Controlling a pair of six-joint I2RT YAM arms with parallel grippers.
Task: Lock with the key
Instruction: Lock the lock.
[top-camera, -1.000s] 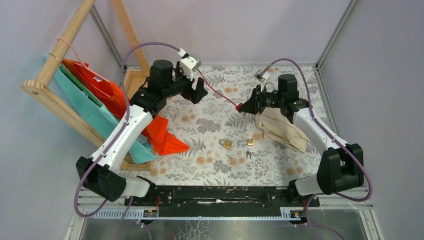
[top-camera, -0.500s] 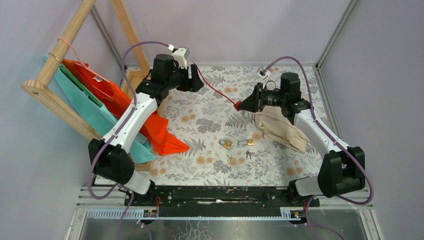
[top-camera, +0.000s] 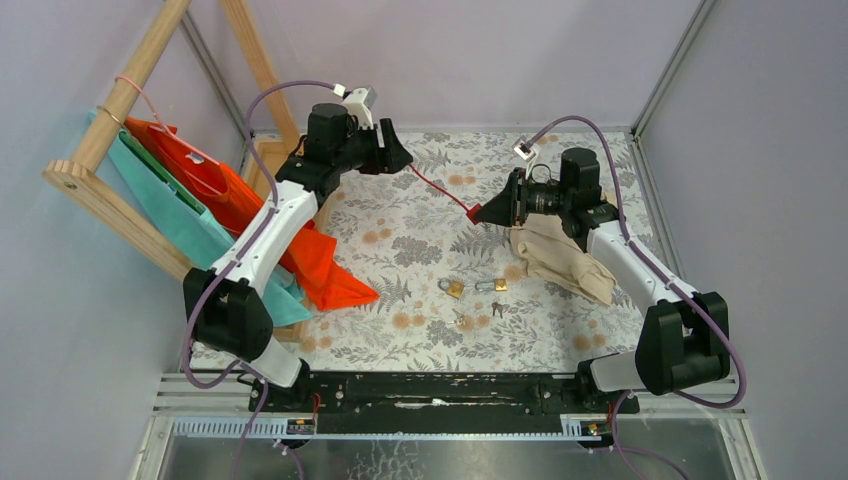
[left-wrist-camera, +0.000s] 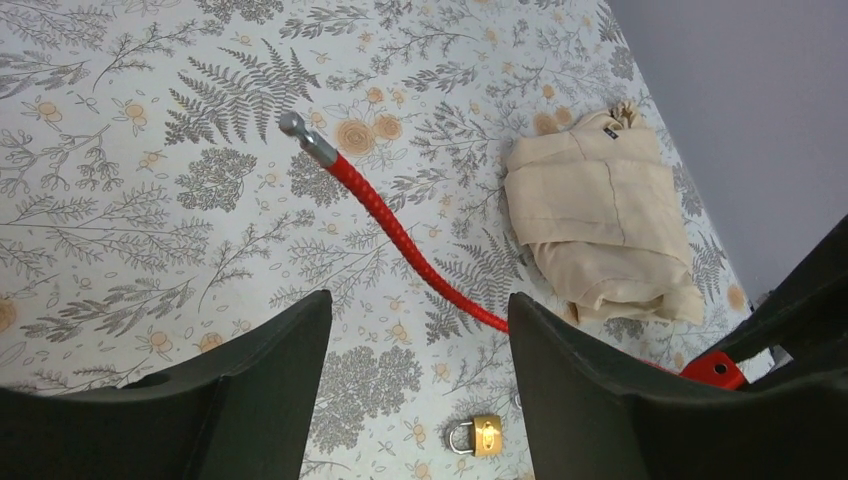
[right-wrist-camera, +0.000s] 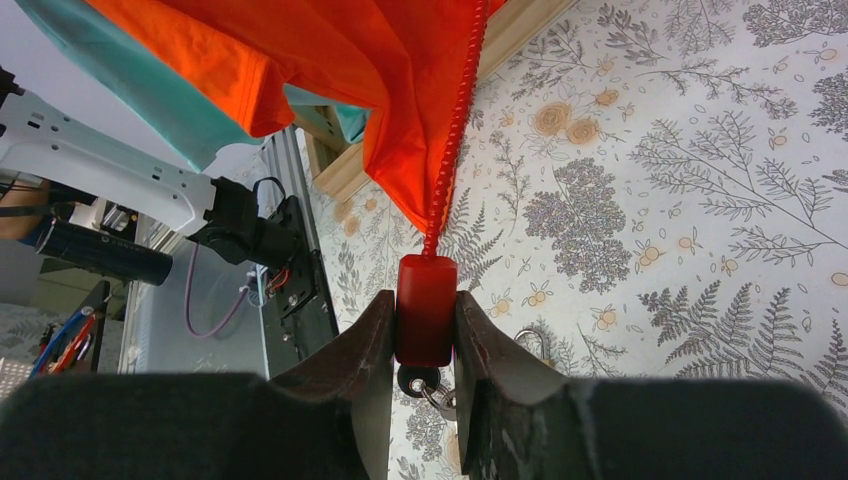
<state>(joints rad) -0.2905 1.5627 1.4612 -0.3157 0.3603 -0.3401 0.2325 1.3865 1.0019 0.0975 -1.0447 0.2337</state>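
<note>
**Parting from the cable end**

Drawn straight up to the left gripper (left-wrist-camera: 418, 305) a second ago; now running up to its fingertips. Such is the red cable (left-wrist-camera: 400, 235), its metal tip (left-wrist-camera: 305, 138) bare and free over the tabletop (left-wrist-camera: 120, 200). Impossible to say whether the tip is resting there or hanging just above. Left jaws spread apart with nothing between them, swung round to look back down at the tip.

No such change on the other side. Right jaws closed tight on the lock (right-wrist-camera: 427, 285), as before, with the red body upright in the right gripper (right-wrist-camera: 424, 335), raised over the right of the tabletop. Beneath the body, what looks like a key head and ring, too dark to be sure of.

Judged from this: shackle not closed, tip well apart from the body. Likely calls for a fresh grasp close behind the tip, then bending the cable round to the body before any turn of a key. Worth minding a springy cable that may swing off. Brass padlock (left-wrist-camera: 483, 436) and beige cloth (left-wrist-camera: 595, 215) lying below, no part of this job.
</note>
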